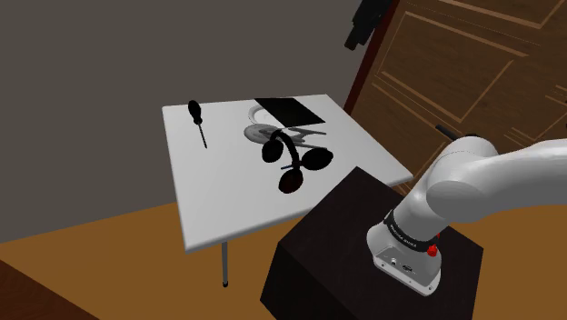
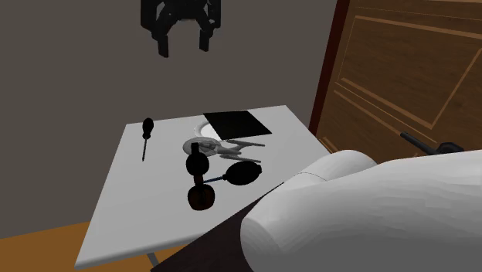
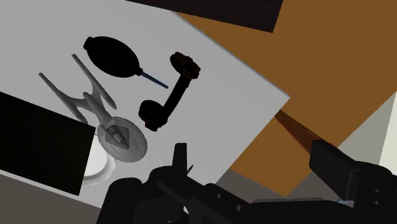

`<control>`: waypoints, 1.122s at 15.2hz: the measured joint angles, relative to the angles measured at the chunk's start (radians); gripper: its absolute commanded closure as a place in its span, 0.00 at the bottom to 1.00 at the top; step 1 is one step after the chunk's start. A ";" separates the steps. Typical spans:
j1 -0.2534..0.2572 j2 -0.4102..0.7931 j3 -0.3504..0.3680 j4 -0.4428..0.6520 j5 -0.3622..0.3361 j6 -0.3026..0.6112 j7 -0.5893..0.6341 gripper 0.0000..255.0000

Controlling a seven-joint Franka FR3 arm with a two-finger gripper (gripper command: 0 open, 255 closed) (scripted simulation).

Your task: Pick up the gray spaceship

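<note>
The dark stand sat nearest, with the white arm rising from it. Beyond it stood the white table. Closest to the table's near edge lay a black curved piece with two knobbed ends, and just beside it a black bulb blower. Behind these, about the table's middle, the gray spaceship lay flat with nothing gripping it. Its saucer end was by a pale round dish. A flat black square lay against the far edge. A black-handled screwdriver lay apart, towards the far corner on the shoulder view's left. High above the table's far side hung the gripper, its fingers apart and holding nothing. A brown panelled door stood beyond.
</note>
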 measured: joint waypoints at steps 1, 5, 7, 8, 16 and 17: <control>0.000 0.000 0.000 0.000 0.000 0.000 0.000 0.00; -0.002 0.000 0.016 -0.101 -0.025 0.106 -0.017 0.00; -0.008 0.013 0.015 -0.157 -0.048 0.178 -0.038 0.00; -0.009 0.022 0.021 -0.180 -0.056 0.214 -0.041 0.00; -0.040 0.140 0.044 -0.360 -0.145 0.532 -0.071 0.00; -0.048 0.161 0.043 -0.376 -0.160 0.574 -0.077 0.00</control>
